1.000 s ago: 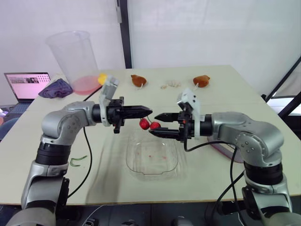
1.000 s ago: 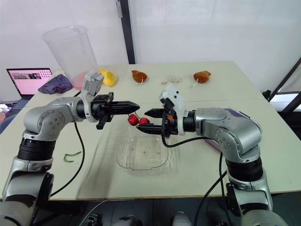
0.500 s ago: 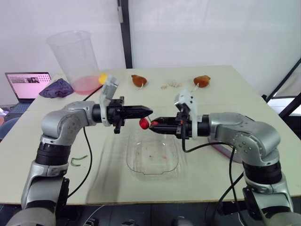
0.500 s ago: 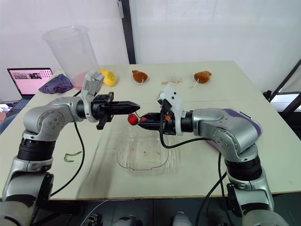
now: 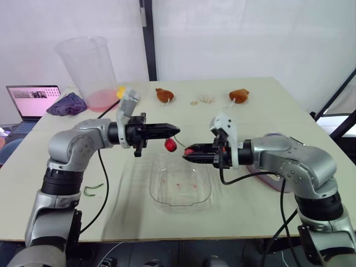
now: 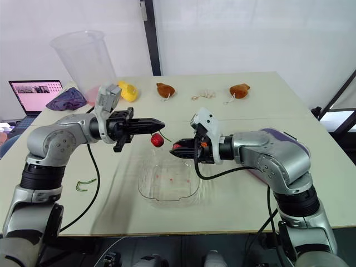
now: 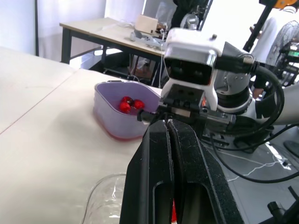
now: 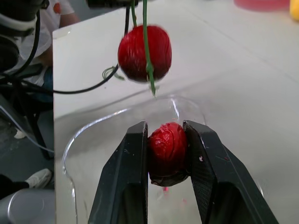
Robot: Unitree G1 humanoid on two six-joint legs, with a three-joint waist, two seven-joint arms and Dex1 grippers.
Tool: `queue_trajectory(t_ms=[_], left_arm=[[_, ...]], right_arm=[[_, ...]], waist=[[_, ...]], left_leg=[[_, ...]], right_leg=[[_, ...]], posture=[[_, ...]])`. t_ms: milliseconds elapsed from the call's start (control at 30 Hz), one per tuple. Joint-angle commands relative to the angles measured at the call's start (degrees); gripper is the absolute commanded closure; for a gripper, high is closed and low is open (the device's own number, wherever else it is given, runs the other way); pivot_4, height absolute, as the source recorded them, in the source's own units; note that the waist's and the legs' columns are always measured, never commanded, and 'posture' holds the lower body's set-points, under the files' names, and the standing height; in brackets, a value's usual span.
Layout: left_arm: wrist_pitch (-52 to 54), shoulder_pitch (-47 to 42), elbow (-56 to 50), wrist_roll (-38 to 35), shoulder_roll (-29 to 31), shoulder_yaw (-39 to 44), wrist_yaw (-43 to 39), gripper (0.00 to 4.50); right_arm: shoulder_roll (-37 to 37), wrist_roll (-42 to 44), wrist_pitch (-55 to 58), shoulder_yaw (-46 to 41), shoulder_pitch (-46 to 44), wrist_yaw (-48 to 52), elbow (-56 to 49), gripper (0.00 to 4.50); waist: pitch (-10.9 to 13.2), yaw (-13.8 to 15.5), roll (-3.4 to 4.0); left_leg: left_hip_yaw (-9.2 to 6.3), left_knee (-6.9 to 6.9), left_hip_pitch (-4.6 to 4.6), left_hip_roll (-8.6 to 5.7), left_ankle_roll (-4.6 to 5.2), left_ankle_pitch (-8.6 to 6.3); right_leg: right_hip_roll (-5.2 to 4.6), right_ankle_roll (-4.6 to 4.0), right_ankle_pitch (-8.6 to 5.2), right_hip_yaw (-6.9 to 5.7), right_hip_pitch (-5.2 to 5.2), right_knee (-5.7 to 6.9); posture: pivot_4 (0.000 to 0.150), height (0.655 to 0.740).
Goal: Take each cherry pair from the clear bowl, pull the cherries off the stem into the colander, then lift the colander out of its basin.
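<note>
My left gripper [image 5: 177,129] is shut on a thin green stem, and one red cherry [image 5: 171,145] hangs from it over the clear bowl [image 5: 181,192]. Just to the right and apart from it, my right gripper [image 5: 188,151] is shut on a second red cherry [image 8: 167,148], off the stem. Both grippers hover above the bowl's far rim. The bowl holds only red stains. The purple colander [image 7: 110,116], with three cherries in it, sits on the table at the right, mostly behind my right arm.
A tall clear plastic tub [image 5: 89,69], a laptop [image 5: 32,100], a purple cloth [image 5: 65,104] and a yellow toy [image 5: 120,92] stand at the back left. Two brown toys [image 5: 164,95] [image 5: 238,95] lie at the back. Green stems [image 5: 92,190] lie left of the bowl.
My right gripper closed on one cherry of the pair and drew it right, off the stem. One cherry stays hanging from the left gripper, which has held still.
</note>
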Motion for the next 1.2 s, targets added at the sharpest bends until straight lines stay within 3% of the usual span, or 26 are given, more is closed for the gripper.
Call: queue_trajectory(t_ms=[33,167,367,667,767,933,1100,1200], left_arm=[[-1.5,-1.0,-0.6,-0.6,0.3,2.1,-0.1,4.5],[-2.5,0.2,-0.8,-0.5,0.0,2.5,0.5,4.5],[-4.0,2.9,-2.7,-0.9,-1.4,3.2,2.3,4.5],[-4.9,7.5,-8.1,-1.9,-4.6,4.2,7.5,4.5],[-4.9,7.9,-8.9,-2.1,-4.7,4.1,9.0,4.5],[-4.5,7.3,-9.0,-3.2,-4.6,4.7,10.7,4.5],[-2.1,6.1,-9.5,-7.7,-7.3,6.1,14.1,4.5],[-1.1,6.0,-10.4,-9.0,-8.8,5.3,15.3,4.5]], right_arm=[[-5.3,2.3,0.1,-6.7,-0.3,2.4,0.5,3.26],[-15.8,0.9,-2.0,-12.3,1.9,6.1,4.6,3.26],[-30.2,-10.7,-14.8,-14.3,9.2,9.8,19.4,3.26],[-29.5,-14.7,-20.9,-15.3,16.6,9.9,27.2,3.26],[-29.1,-14.3,-20.3,-15.9,16.9,10.4,27.9,2.4],[-31.9,-14.8,-20.2,-16.4,15.2,12.3,28.3,0.06],[-29.8,-8.8,-14.3,-16.9,11.3,13.2,21.1,0.06],[-23.7,-1.6,-10.4,-14.6,7.5,11.8,9.5,0.06]], waist=[[0.0,0.1,-0.01],[0.0,0.3,-0.02],[0.0,0.2,-0.02],[0.0,0.2,-0.02],[0.0,0.2,-0.02],[0.0,0.2,-0.01],[0.0,0.2,-0.01],[0.0,0.0,-0.01]], left_leg=[[0.0,0.0,0.0,-0.01,0.0,0.0],[0.0,0.01,0.0,-0.02,0.02,-0.01],[0.14,0.0,0.02,-0.01,0.06,-0.03],[0.25,-0.03,0.06,0.07,0.07,-0.04],[0.26,0.0,0.06,0.07,0.07,-0.04],[0.26,0.01,0.06,0.05,0.07,-0.04],[0.25,0.0,0.06,0.07,0.07,-0.04],[0.26,-0.02,0.08,0.11,0.07,-0.04]], right_leg=[[-0.01,0.0,0.0,0.0,0.01,-0.01],[-0.02,0.0,0.0,-0.01,0.04,-0.02],[-0.02,0.0,0.0,0.02,0.05,-0.03],[0.01,0.0,0.0,0.11,0.01,-0.02],[0.0,0.01,0.0,0.11,0.02,-0.02],[0.0,0.01,0.0,0.12,0.02,-0.02],[0.01,0.01,0.0,0.12,0.02,-0.03],[0.04,0.01,0.0,0.13,0.02,-0.04]], posture=[[0.15,0.74],[0.15,0.74],[0.15,0.74],[0.15,0.74],[0.15,0.74],[0.15,0.74],[0.15,0.74],[0.15,0.74]])
